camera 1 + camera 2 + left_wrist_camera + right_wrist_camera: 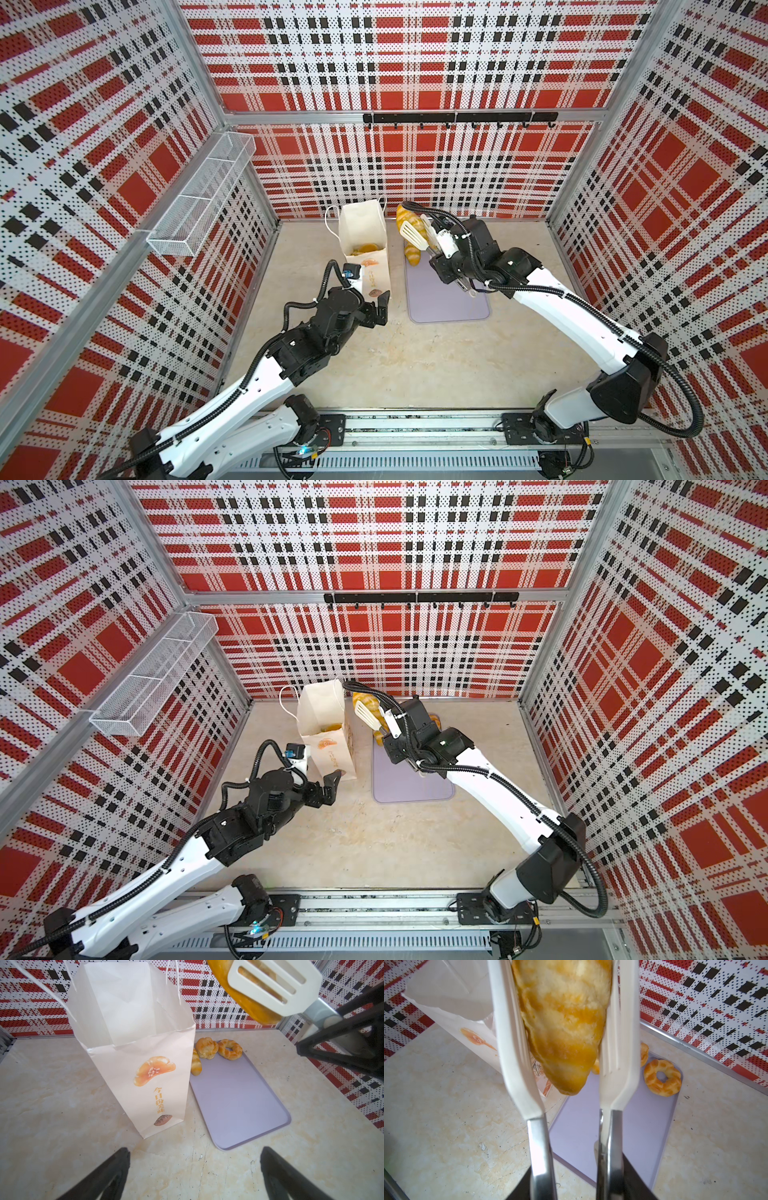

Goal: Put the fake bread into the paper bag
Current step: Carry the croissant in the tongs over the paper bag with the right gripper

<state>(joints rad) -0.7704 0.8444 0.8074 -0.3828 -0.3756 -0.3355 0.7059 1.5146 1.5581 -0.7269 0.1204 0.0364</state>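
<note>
Currently we log the right gripper point(437, 249) clamped on white tongs point(412, 236) that pinch a croissant point(404, 215) at upper centre, just right of the paper bag point(361, 224). The left gripper point(380, 309) gapes wide, empty, at the bag's base. Three pastries point(206, 1048) lie on the lilac tray point(239, 1101).

The beige marbled tabletop point(52, 1095) carries the upright paper bag point(133, 1059) and, just beside it, a flat lilac tray point(234, 1101).
</note>
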